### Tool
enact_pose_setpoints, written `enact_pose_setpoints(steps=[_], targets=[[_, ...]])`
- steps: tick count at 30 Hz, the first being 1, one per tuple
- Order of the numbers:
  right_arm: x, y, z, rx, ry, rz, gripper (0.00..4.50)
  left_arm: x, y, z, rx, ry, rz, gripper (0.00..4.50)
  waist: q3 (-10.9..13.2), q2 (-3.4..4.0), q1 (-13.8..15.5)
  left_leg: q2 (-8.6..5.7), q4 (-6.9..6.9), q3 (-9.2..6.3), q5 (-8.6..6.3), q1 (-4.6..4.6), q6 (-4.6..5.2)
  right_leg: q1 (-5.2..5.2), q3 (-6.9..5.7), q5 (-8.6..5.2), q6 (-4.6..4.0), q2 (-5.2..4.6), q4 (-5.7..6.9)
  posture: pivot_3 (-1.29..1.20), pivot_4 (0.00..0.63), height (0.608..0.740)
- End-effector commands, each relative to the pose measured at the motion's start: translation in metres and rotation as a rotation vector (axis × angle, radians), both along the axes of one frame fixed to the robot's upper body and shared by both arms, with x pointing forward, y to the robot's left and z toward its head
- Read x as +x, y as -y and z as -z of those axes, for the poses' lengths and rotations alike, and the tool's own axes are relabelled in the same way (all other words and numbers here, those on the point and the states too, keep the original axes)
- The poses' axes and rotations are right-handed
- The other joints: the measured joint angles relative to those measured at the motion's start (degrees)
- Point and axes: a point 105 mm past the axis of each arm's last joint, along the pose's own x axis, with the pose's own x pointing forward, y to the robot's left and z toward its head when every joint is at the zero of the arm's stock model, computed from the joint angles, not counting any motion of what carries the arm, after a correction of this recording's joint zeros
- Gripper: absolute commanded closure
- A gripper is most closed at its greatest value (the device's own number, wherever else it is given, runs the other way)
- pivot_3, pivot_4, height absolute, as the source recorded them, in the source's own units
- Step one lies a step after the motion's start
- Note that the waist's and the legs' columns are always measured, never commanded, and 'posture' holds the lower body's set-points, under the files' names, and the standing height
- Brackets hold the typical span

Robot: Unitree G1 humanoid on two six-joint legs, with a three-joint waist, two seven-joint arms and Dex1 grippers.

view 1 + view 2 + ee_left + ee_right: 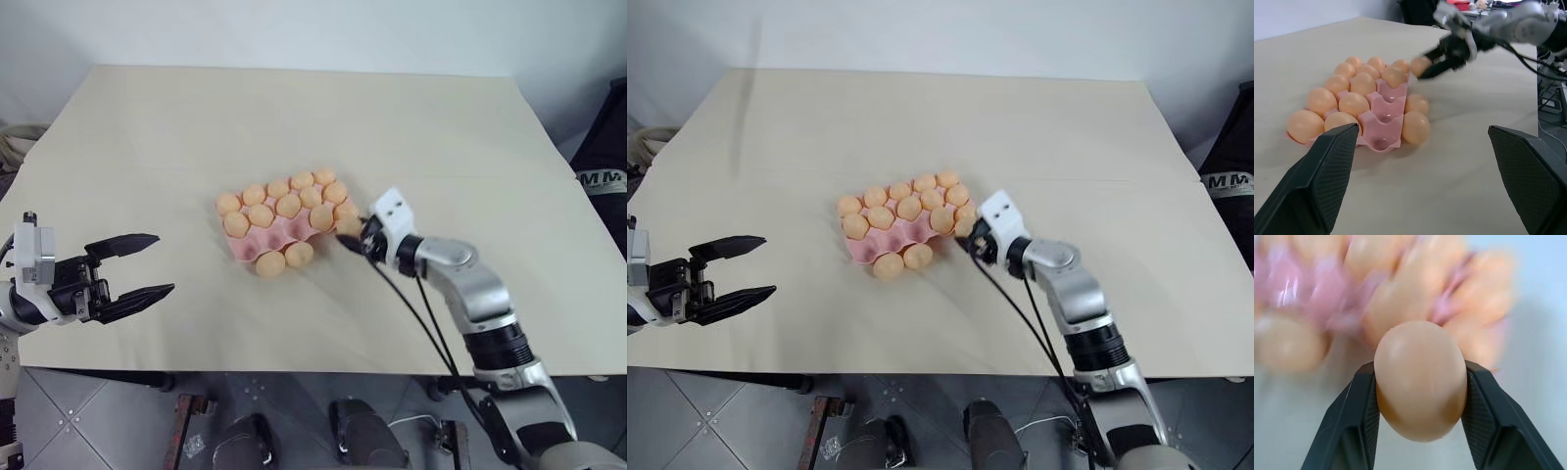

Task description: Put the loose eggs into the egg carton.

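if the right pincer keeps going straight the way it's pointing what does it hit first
Most likely the egg carton: the right pincer, shut on an egg, points at the carton's near end, where eggs already sit. It seems raised, so it might pass above them; depth is unclear.

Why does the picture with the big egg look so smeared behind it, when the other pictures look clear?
In the right wrist view the held egg and the right pincer are crisp, but the egg carton behind them is streaked and out of focus. In the left wrist view the carton and the eggs are sharp; the far arm is slightly soft. The left eye view is evenly lit, with soft shadows.
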Motion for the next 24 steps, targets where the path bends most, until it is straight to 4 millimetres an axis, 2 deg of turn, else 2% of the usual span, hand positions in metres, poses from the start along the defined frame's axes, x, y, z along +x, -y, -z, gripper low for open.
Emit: enact_pose_setpoints(steps=[1, 6, 11, 16, 24], targets=[[-0.003, -0.023, -0.034, 0.060, 0.079, -0.050, 2.32, -0.001, 0.002, -0.009, 0.001, 0.057, 0.008, 0.00, 0.00, -0.01, -0.16, 0.02, 0.00, 0.00, 0.01, 0.02, -0.01, 0.00, -0.01, 0.00, -0.01, 0.01, 0.04, 0.00, 0.150, 0.740], [-0.003, -0.055, -0.042, 0.112, 0.067, -0.091, 2.32, -0.001, 0.003, -0.009, -0.002, 0.058, 0.008, 0.00, -0.01, -0.01, -0.19, 0.04, -0.05, -0.07, 0.04, 0.01, -0.10, -0.04, -0.08, -0.03, -0.06, 0.02, 0.14, 0.00, 0.150, 0.740], [-0.011, -0.081, -0.017, 0.072, 0.011, -0.173, 2.32, -0.005, 0.002, -0.008, -0.001, 0.058, -0.001, 0.00, -0.01, -0.01, -0.25, 0.02, -0.06, -0.06, 0.03, -0.02, -0.10, -0.08, -0.10, -0.04, -0.06, 0.00, 0.14, 0.00, 0.150, 0.740], [-0.014, -0.099, -0.003, 0.042, -0.007, -0.219, 2.32, -0.008, 0.000, -0.008, -0.001, 0.061, -0.016, 0.00, -0.01, -0.02, -0.47, 0.03, -0.02, -0.06, 0.04, -0.02, -0.10, -0.07, -0.10, -0.04, -0.06, 0.01, 0.15, 0.00, 0.150, 0.740], [-0.002, -0.102, 0.011, -0.015, 0.008, -0.197, 2.32, -0.012, 0.000, -0.008, 0.001, 0.064, -0.034, 0.00, -0.01, -0.03, -1.10, 0.00, -0.05, -0.07, 0.04, -0.02, -0.10, -0.06, -0.10, -0.04, -0.06, -0.02, 0.15, 0.00, 0.150, 0.740]])
